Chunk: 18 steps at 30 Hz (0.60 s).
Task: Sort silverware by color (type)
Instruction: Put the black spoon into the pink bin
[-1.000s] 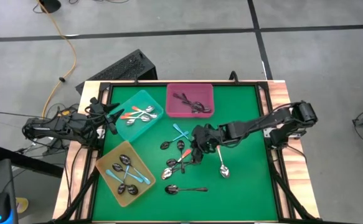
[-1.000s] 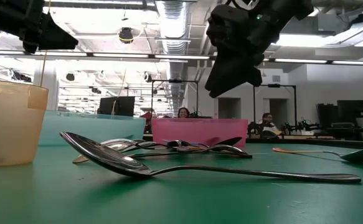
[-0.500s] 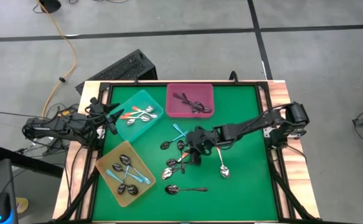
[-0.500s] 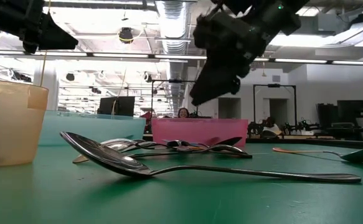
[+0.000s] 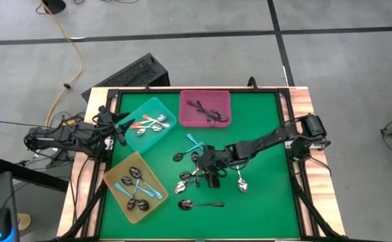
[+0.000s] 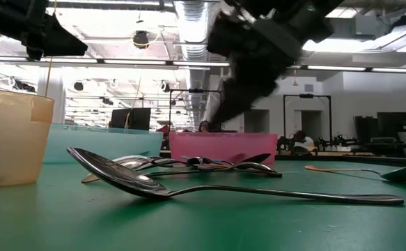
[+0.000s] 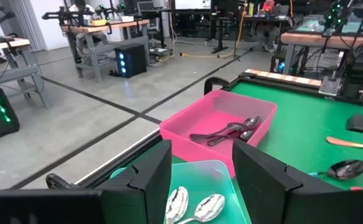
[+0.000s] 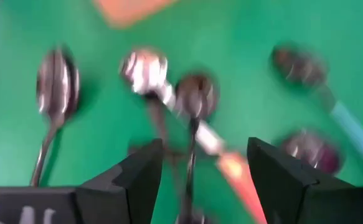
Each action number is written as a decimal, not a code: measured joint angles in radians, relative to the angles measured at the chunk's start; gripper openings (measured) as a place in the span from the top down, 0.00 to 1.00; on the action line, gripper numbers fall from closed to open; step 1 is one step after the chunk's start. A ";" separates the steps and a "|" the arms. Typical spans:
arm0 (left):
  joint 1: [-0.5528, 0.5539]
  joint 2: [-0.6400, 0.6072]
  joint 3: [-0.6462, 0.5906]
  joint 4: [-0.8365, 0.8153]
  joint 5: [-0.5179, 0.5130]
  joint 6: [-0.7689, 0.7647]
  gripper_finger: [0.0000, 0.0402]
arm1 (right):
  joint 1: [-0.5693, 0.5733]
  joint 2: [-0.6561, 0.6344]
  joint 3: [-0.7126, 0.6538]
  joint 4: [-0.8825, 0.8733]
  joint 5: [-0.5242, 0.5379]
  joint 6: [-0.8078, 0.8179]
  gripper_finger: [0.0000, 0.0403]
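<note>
Dark metal, my right claw (image 5: pixel 209 169) hangs released, fingers spread, directly over the clustered loose spoons (image 5: pixel 194 171) on the green worktop (image 5: pixel 263 134). Beyond it stand pink tray (image 5: pixel 205 107), teal tray (image 5: pixel 148 124) and yellow tray (image 5: pixel 135 187). My left claw (image 5: pixel 118 128) waits partly open beside the teal tray.

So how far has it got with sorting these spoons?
Partly done. Spoons already lie in the teal tray, pink tray and yellow tray. The right tool hangs open over the loose cluster mid-table, holding nothing. The left tool waits partly open above the teal tray. Roughly eight spoons remain on the mat.
</note>
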 joint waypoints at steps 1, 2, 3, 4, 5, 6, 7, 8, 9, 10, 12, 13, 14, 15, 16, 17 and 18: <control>0.000 0.000 0.000 0.000 -0.001 0.000 0.61 | -0.006 -0.002 0.000 0.000 0.003 0.007 0.40; 0.000 0.000 0.000 0.001 -0.002 0.000 0.61 | -0.015 -0.004 -0.002 -0.001 0.003 0.027 0.40; 0.000 0.000 0.000 0.000 0.000 -0.001 0.61 | -0.023 -0.003 -0.002 0.007 0.008 0.061 0.40; 0.000 0.000 0.000 0.000 0.001 -0.001 0.61 | -0.031 -0.001 -0.002 0.011 0.015 0.109 0.41; 0.000 0.000 0.000 0.000 0.008 0.000 0.61 | -0.038 -0.001 -0.003 0.007 0.024 0.161 0.41; 0.000 0.000 0.000 0.000 0.012 0.001 0.61 | -0.044 -0.001 -0.003 0.008 0.030 0.217 0.41; 0.000 0.000 0.000 0.000 0.015 0.001 0.61 | -0.050 -0.001 -0.002 0.011 0.032 0.270 0.41; 0.000 0.000 0.000 0.000 0.016 0.001 0.61 | -0.055 -0.001 -0.002 0.007 0.036 0.316 0.41; 0.000 0.000 0.000 0.000 0.015 0.001 0.61 | -0.059 -0.001 -0.002 0.001 0.044 0.354 0.41; 0.000 0.000 0.000 0.000 0.014 0.001 0.61 | -0.059 0.006 -0.002 0.001 0.054 0.388 0.41; 0.000 0.000 0.000 0.000 0.015 0.001 0.61 | -0.057 0.017 -0.002 0.016 0.078 0.429 0.41; 0.000 0.000 0.000 -0.001 0.015 0.001 0.61 | -0.055 0.018 -0.003 0.009 0.091 0.444 0.41; 0.000 0.000 0.000 -0.002 0.014 0.001 0.61 | -0.052 0.018 -0.003 0.010 0.104 0.461 0.41; 0.000 0.000 0.000 -0.002 0.015 0.001 0.61 | -0.048 0.025 -0.002 0.022 0.113 0.473 0.41; 0.000 0.000 0.000 -0.003 0.015 0.001 0.61 | -0.046 0.037 0.000 0.035 0.122 0.485 0.41; 0.000 0.000 0.000 -0.002 0.014 0.001 0.61 | -0.041 0.044 0.001 0.035 0.126 0.495 0.41; 0.000 0.000 0.000 -0.003 0.015 0.001 0.61 | -0.037 0.049 -0.003 0.019 0.126 0.502 0.41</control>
